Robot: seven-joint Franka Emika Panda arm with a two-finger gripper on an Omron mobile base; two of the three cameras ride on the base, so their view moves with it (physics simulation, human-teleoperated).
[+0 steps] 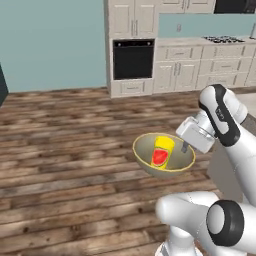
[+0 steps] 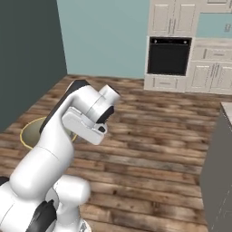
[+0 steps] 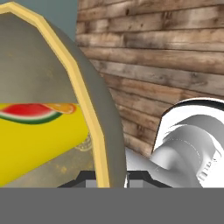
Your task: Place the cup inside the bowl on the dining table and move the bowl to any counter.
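The olive-tan bowl [image 1: 172, 162] hangs tilted in the air over the wooden floor, with my gripper [image 1: 185, 146] shut on its right rim. Inside it lies the yellow cup [image 1: 161, 151], its red patch facing the camera. In the hand view the bowl's yellow-edged rim [image 3: 83, 87] runs down between my fingertips, with my gripper [image 3: 106, 177] shut on it, and the cup [image 3: 35, 140] lies on its side against the inner wall. From the right base view, part of the bowl [image 2: 31, 132] shows behind my arm. The dining table's grey side [image 2: 219, 172] stands at the right.
Far back, a counter [image 1: 182, 42] tops cream cabinets with a cooktop [image 1: 222, 39] on it, beside a built-in black oven [image 1: 133, 59]. Teal wall on the left. Open plank floor [image 1: 60, 150] lies between me and the cabinets. A dark wall [image 2: 27, 54] stands at the left.
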